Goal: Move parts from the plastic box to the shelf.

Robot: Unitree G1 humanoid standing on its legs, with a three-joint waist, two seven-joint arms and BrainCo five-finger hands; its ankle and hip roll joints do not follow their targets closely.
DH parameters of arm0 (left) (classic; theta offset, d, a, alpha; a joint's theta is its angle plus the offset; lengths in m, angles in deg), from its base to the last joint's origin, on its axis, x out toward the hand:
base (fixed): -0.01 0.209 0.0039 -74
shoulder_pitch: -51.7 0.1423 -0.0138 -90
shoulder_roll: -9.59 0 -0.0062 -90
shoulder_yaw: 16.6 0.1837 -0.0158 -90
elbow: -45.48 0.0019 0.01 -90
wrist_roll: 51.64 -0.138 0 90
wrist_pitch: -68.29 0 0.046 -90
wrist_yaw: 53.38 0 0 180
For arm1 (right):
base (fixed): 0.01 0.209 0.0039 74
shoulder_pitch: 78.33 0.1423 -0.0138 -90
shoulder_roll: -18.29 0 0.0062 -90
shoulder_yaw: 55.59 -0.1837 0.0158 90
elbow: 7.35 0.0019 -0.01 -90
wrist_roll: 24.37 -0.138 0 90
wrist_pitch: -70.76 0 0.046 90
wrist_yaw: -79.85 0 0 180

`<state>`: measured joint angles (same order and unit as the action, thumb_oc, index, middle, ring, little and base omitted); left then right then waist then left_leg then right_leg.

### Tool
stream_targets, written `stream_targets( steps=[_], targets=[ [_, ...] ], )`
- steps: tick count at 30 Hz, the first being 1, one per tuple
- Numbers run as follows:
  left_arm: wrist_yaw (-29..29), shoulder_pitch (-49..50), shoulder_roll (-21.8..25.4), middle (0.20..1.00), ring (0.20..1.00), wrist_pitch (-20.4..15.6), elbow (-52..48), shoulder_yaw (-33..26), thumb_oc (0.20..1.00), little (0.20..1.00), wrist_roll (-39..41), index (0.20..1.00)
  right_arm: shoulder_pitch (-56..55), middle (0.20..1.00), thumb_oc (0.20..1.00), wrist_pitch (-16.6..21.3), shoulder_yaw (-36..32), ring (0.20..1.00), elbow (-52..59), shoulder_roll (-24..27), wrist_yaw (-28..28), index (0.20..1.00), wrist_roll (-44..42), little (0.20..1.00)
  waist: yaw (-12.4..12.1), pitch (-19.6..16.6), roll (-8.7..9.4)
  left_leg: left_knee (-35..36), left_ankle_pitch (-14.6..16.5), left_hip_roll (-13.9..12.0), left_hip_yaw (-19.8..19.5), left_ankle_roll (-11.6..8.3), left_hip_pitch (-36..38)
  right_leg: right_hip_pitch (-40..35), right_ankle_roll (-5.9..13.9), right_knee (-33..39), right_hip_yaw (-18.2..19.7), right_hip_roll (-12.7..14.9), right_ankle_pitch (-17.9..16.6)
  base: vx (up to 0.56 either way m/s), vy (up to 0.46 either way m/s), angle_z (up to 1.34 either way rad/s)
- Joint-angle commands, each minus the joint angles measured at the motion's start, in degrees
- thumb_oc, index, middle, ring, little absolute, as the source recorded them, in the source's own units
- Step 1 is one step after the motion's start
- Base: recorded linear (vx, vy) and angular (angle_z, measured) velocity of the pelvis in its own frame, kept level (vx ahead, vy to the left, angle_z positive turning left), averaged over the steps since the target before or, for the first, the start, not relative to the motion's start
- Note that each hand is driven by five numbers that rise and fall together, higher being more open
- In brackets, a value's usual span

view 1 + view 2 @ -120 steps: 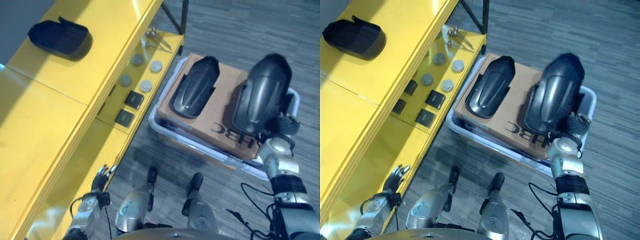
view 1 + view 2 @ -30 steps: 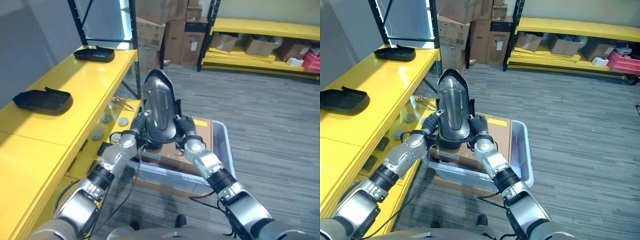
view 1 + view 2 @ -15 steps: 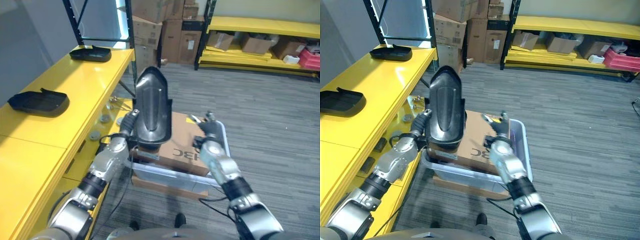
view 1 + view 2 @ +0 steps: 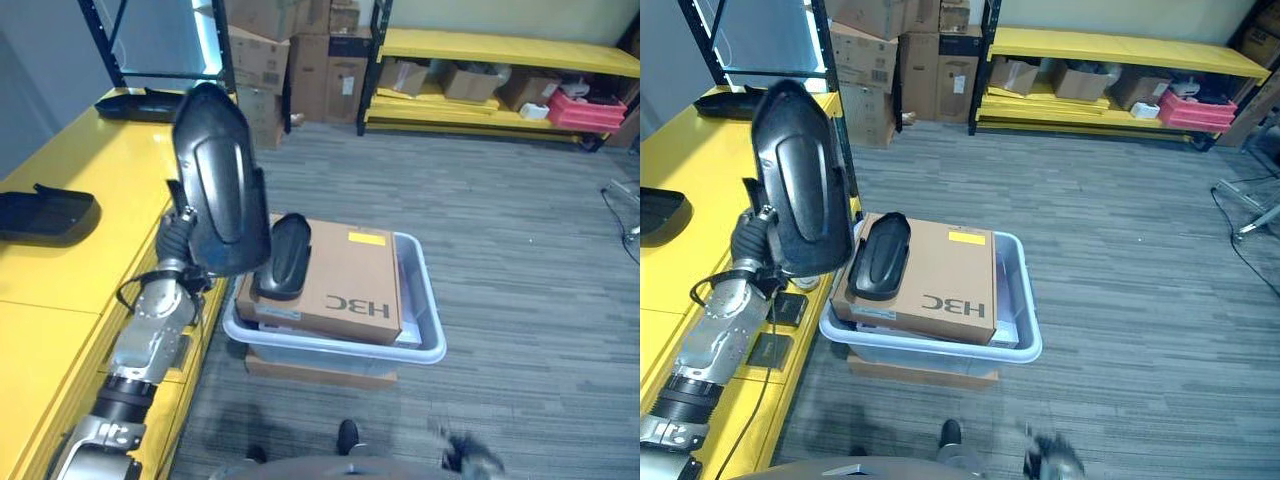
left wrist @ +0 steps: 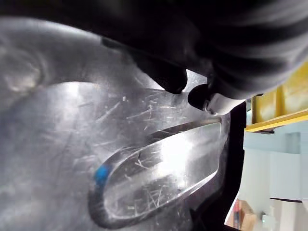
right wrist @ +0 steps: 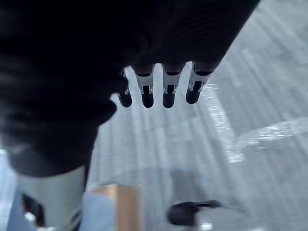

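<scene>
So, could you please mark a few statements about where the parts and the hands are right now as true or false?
1. The left hand holds a large black part up in the air. True.
2. A smaller black part lies on the cardboard box. True.
3. The cardboard box sits on the yellow shelf. False: it rests in the plastic box on the floor.
4. The right hand grips the smaller part. False: it hangs over the floor with straight fingers, holding nothing.
5. Black parts already lie on the shelf. True: one part lies near and another at the far end.
</scene>
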<state>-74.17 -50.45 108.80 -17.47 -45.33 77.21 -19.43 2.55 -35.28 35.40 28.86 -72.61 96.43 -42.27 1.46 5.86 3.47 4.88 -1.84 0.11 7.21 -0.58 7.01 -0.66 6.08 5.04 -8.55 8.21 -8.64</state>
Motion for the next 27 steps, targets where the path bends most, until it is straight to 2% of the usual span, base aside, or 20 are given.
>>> stream_targets(
  steps=[1,3,6,8,11,14,15,16,17,19,20,21,23,24,26,27],
  targets=[
    [0.1,-4.1,2.4,0.2,0.2,-5.7,-3.3,-4.3,0.2,0.2,-3.9,0.2,2.2,1.0,1.0,3.8,0.9,1.0,-4.4,1.4,-6.5,1.0,6.7,1.0,-2.6,-1.7,-3.79,0.1,-0.4,0.3,-7.6,0.92,-2.9,-3.0,4.45,-4.9,-1.7,1.0,4.8,-0.01,-0.024,0.1],
    [0.2,-4.0,2.8,0.2,0.2,-7.3,-3.1,-4.5,0.2,0.2,-4.2,0.2,2.0,1.0,1.0,4.8,2.4,1.0,-7.5,0.7,-8.9,1.0,10.8,1.0,-2.6,-1.8,-4.14,0.1,-0.7,0.9,-10.6,1.41,-3.9,-2.2,3.48,-6.2,0.7,-0.8,6.1,-0.03,-0.033,0.33],
    [-0.3,-3.7,2.6,0.2,0.2,-8.2,-3.8,-4.6,0.2,0.2,-5.5,0.2,1.4,1.0,1.0,6.4,5.5,1.0,-8.6,-0.1,-9.3,1.0,11.2,1.0,-2.7,-1.8,-4.35,0.1,-1.3,1.5,-14.5,1.2,-5.0,-1.9,2.13,-6.2,3.1,-3.1,7.1,-0.03,-0.041,0.75],
    [-2.4,-0.8,3.0,0.2,0.2,-7.4,-6.3,-6.5,0.2,0.2,-7.9,0.2,1.3,1.0,1.0,7.0,7.9,1.0,-7.4,0.2,-9.7,1.0,12.3,1.0,-3.9,-1.3,-4.25,0.1,-2.0,1.3,-16.3,0.37,-5.7,-2.4,1.4,-5.5,2.3,-4.0,7.4,-0.05,-0.081,1.28],
    [-3.4,3.2,3.0,0.2,0.2,-7.7,-8.6,-9.0,0.2,0.2,-9.5,0.2,1.2,1.0,1.0,7.0,9.8,1.0,-5.6,0.9,-10.3,1.0,14.9,1.0,-5.4,-0.5,-4.13,0.1,-2.9,0.4,-16.1,-0.87,-6.5,-3.0,0.77,-4.4,0.2,-4.7,7.4,-0.06,-0.071,0.6],
    [-3.1,5.3,2.7,0.2,0.2,-8.0,-9.5,-10.6,0.2,0.2,-10.1,0.2,0.9,1.0,1.0,7.3,10.4,1.0,-5.6,1.7,-10.2,1.0,16.0,1.0,-6.7,0.5,-4.17,0.0,-4.1,-0.4,-13.3,-2.04,-7.9,-3.8,0.46,-3.6,-3.2,-4.9,7.3,-0.05,-0.004,0.65],
    [-1.2,5.6,2.1,0.2,0.2,-8.0,-9.6,-10.5,0.2,0.2,-10.4,0.2,-0.1,1.0,1.0,8.1,9.4,1.0,-5.6,1.3,-9.1,1.0,15.9,1.0,-6.5,1.2,-4.35,-0.2,-4.7,-1.0,-5.7,-2.77,-9.2,-5.0,0.74,-3.3,-8.2,-4.5,7.4,-0.05,0.031,0.7],
    [-0.6,5.5,1.9,0.2,0.2,-8.0,-9.4,-10.3,0.2,0.2,-10.6,0.2,-0.4,1.0,1.0,8.0,9.2,1.0,-5.5,1.2,-8.9,1.0,15.8,1.0,-6.2,1.3,-4.42,-0.4,-4.9,-1.3,-2.9,-2.98,-9.6,-5.2,0.82,-3.4,-9.6,-4.3,7.4,-0.03,0.074,1.55],
    [0.6,4.9,1.2,0.2,0.2,-8.3,-8.4,-9.3,0.2,0.2,-10.9,0.2,-1.2,1.0,1.0,7.6,8.5,1.0,-5.4,0.9,-7.7,1.0,14.9,1.0,-5.0,1.9,-4.63,-0.8,-5.4,-1.6,5.3,-3.38,-10.2,-6.3,1.18,-3.8,-13.7,-3.7,7.7,0.0,0.066,1.91],
    [0.8,4.6,1.0,0.2,0.2,-8.2,-7.9,-8.6,0.2,0.2,-10.9,0.2,-1.0,1.0,1.0,7.7,8.2,1.0,-6.1,0.8,-7.4,1.0,14.7,1.0,-4.5,2.0,-4.85,-0.9,-5.7,-1.5,8.4,-3.29,-10.6,-6.6,1.23,-4.3,-15.2,-3.5,7.9,0.06,0.079,2.02],
    [0.1,4.5,0.9,0.2,0.2,-8.0,-7.3,-8.1,0.2,0.2,-11.3,0.2,-0.6,1.0,1.0,7.7,8.2,1.0,-6.9,0.9,-7.2,1.0,15.0,1.0,-4.3,1.9,-4.88,-0.7,-5.1,-1.1,9.7,-3.68,-10.4,-7.3,1.6,-5.0,-15.5,-3.3,9.2,0.15,0.124,2.26],
    [-0.9,4.7,0.9,0.2,0.2,-8.5,-6.7,-7.6,0.2,0.2,-12.1,0.2,0.0,1.0,1.0,7.7,8.2,1.0,-7.5,1.0,-7.2,1.0,15.7,1.0,-4.4,1.9,-5.07,-0.7,-5.3,-0.8,10.8,-3.4,-10.7,-7.4,1.46,-5.8,-16.0,-3.1,9.8,0.22,0.168,1.86],
    [-1.6,5.5,1.3,0.2,0.2,-9.5,-6.0,-7.7,0.2,0.2,-12.5,0.2,1.1,1.0,1.0,7.9,8.3,1.0,-8.5,1.4,-7.2,1.0,15.9,1.0,-5.2,2.0,-5.24,-1.3,-5.1,0.0,10.3,-2.75,-11.4,-7.4,1.08,-7.0,-15.9,-3.0,10.6,0.15,0.123,1.04],
    [-2.3,6.9,2.0,0.2,0.2,-10.1,-6.5,-8.4,0.2,0.2,-13.2,0.2,2.6,1.0,1.0,8.1,8.5,1.0,-9.0,1.7,-7.5,1.0,16.4,1.0,-6.9,1.9,-5.3,-2.2,-4.4,1.1,8.5,-1.91,-12.3,-7.7,0.79,-8.0,-15.4,-2.7,11.7,0.14,0.07,0.23],
    [-1.8,8.0,2.6,0.2,0.2,-10.4,-7.0,-9.3,0.2,0.2,-13.3,0.2,3.4,1.0,1.0,8.1,8.7,1.0,-8.9,1.7,-7.5,1.0,15.7,1.0,-8.1,1.9,-5.28,-3.1,-3.7,1.7,7.6,-1.21,-12.8,-7.9,0.74,-9.5,-15.5,-2.1,13.0,0.23,0.107,0.06],
    [-0.3,9.3,3.6,0.2,0.2,-10.5,-8.0,-10.9,0.2,0.2,-13.8,0.2,4.0,1.0,1.0,7.6,9.0,1.0,-7.1,0.8,-6.8,1.0,13.3,1.0,-9.8,1.6,-5.17,-4.5,-2.2,3.0,5.3,0.54,-12.5,-8.2,1.34,-14.4,-15.5,-0.4,14.6,0.25,0.109,0.23]
  ],
)
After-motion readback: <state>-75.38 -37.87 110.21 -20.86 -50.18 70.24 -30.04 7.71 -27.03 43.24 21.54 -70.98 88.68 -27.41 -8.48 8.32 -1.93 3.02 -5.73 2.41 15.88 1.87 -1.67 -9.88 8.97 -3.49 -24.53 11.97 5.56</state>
